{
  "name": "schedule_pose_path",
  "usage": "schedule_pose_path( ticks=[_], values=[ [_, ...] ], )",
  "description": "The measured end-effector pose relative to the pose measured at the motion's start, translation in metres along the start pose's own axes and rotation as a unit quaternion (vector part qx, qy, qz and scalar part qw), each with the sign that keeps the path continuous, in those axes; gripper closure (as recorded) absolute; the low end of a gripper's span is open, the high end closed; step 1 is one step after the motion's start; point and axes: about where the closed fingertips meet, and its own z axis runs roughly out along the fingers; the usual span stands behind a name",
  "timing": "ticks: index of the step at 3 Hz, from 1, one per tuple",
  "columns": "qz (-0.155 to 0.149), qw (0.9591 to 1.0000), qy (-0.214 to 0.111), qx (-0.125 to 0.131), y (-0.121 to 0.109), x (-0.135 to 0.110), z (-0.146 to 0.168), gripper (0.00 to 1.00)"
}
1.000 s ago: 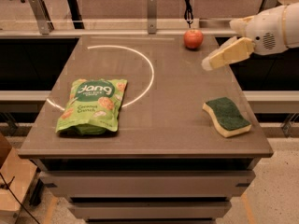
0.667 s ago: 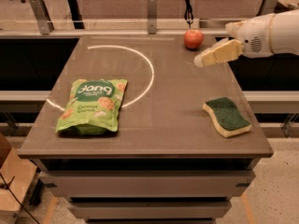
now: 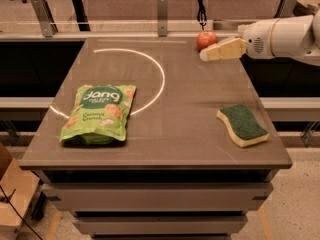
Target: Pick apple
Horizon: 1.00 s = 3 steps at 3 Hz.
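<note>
The apple point(image 3: 206, 39) is small, round and red-orange, and sits at the far edge of the brown table point(image 3: 190, 114), right of the middle. My gripper point(image 3: 205, 55) comes in from the right on a white arm. Its cream-coloured fingers point(image 3: 222, 50) point left and lie just in front of the apple and to its right, partly overlapping its lower right side in the view.
A green snack bag point(image 3: 98, 113) lies at the front left. A green and yellow sponge point(image 3: 243, 125) lies at the front right. A white arc point(image 3: 150, 79) is marked on the tabletop. A rail with posts point(image 3: 162, 8) runs behind the table.
My gripper has moved left and toward the far edge, from right of the apple to just in front of it. The apple, bag and sponge have not moved.
</note>
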Motion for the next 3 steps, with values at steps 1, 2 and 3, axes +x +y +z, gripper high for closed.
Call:
schedule_pose_path(
  ticks=[1,2,3],
  values=[
    [0.0,1.0,0.0,0.0,0.0,0.0,0.0,0.0],
    [-0.002,0.9999,-0.007,0.008,-0.004,0.0,0.012,0.0],
    [-0.007,0.9995,-0.016,0.026,-0.019,-0.003,0.037,0.0]
  ],
)
